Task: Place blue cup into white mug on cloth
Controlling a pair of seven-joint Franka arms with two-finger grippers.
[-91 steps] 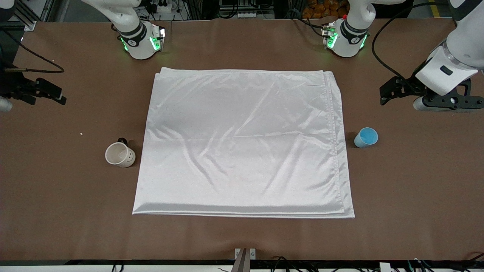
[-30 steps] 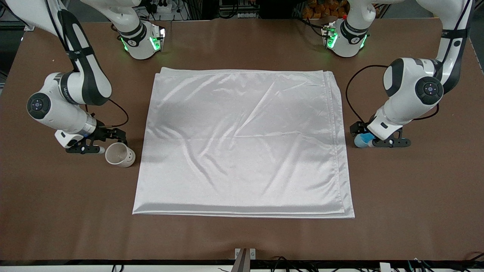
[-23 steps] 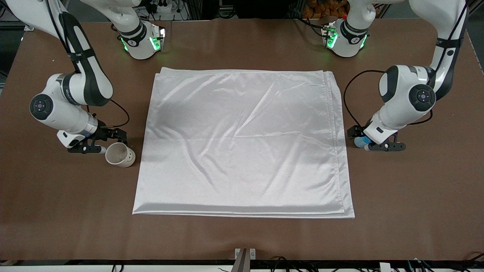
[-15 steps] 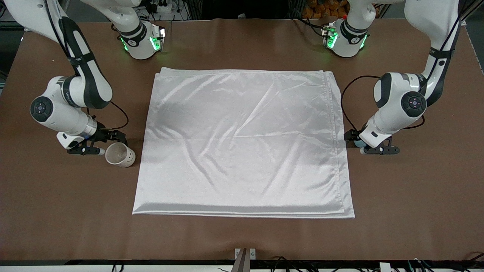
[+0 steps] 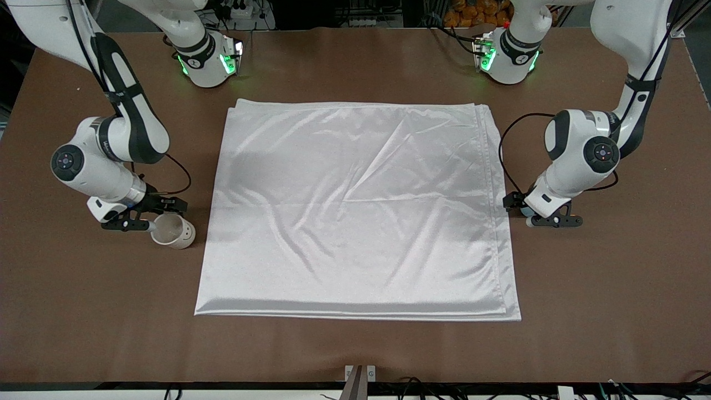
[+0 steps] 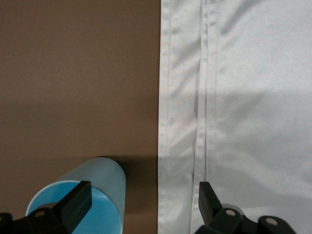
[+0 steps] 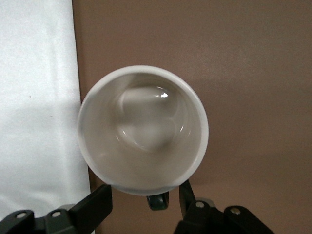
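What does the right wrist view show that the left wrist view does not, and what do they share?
Only the right wrist view shows the white mug from above, empty inside, with its dark handle between the closing fingers of the right gripper. Only the left wrist view shows the blue cup, with one finger of the open left gripper over its mouth and the other over the cloth. Both show the cloth's edge lying on the brown table.

Both arms reach low, left hand point(image 5: 525, 210) open and right hand point(image 5: 157, 213) closing.
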